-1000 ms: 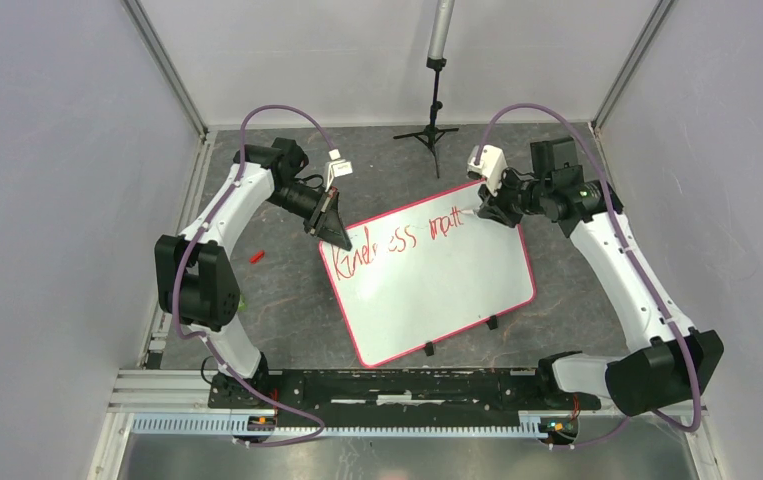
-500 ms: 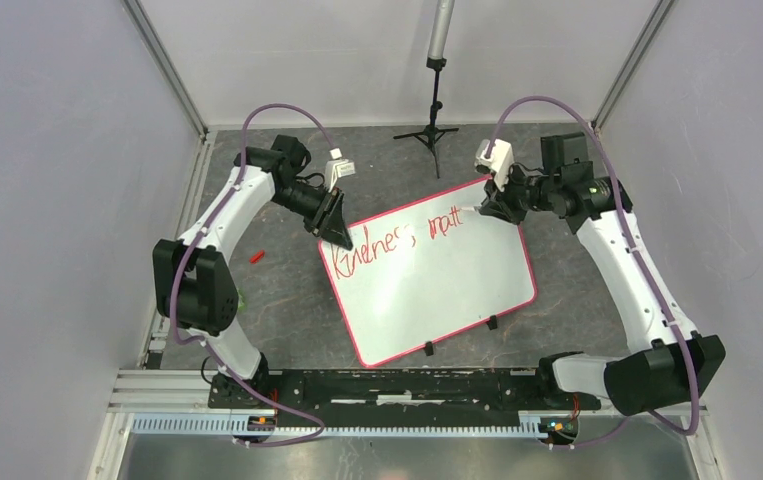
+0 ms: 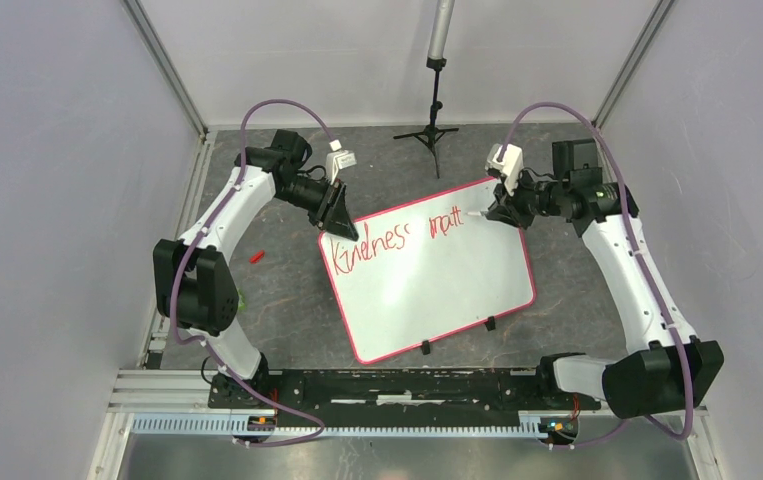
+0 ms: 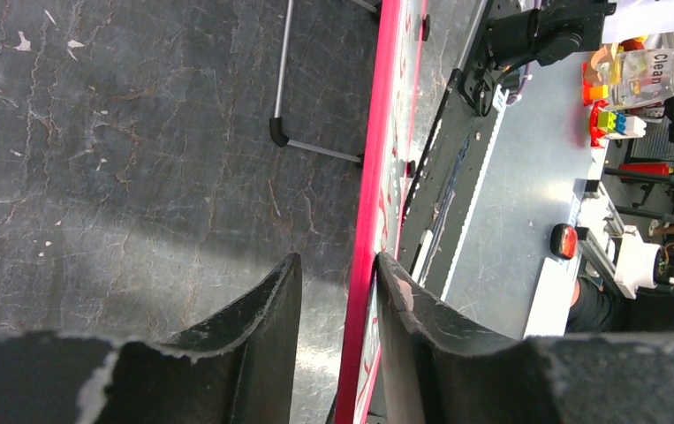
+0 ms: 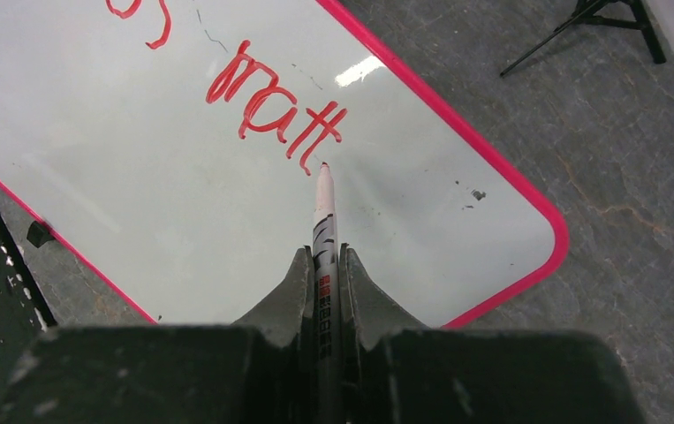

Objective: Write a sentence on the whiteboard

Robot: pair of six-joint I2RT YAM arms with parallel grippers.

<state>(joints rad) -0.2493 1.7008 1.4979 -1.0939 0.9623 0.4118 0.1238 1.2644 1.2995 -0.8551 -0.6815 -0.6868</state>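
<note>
The whiteboard (image 3: 447, 290) stands propped at a tilt and skewed over the dark floor, white with a red-pink rim. The sentence (image 3: 397, 238) is red handwriting along its far edge and reads "Kindness matt". My right gripper (image 3: 500, 212) is shut on a white marker (image 5: 324, 221). The marker's red tip sits at the board (image 5: 139, 203) just past the last "t" of the sentence (image 5: 271, 106). My left gripper (image 3: 340, 225) is at the board's far left corner. In the left wrist view its jaws (image 4: 337, 258) straddle the rim (image 4: 377, 159), with a gap on the left side.
A black tripod stand (image 3: 435, 110) rises at the back middle. A small red piece (image 3: 255, 256) lies on the floor left of the board. Two black clips (image 3: 490, 323) sit on the board's near edge. Grey walls close in on both sides.
My right gripper and the marker have moved a little to the right along the line. My left gripper has shifted slightly toward the far side at the board's corner.
</note>
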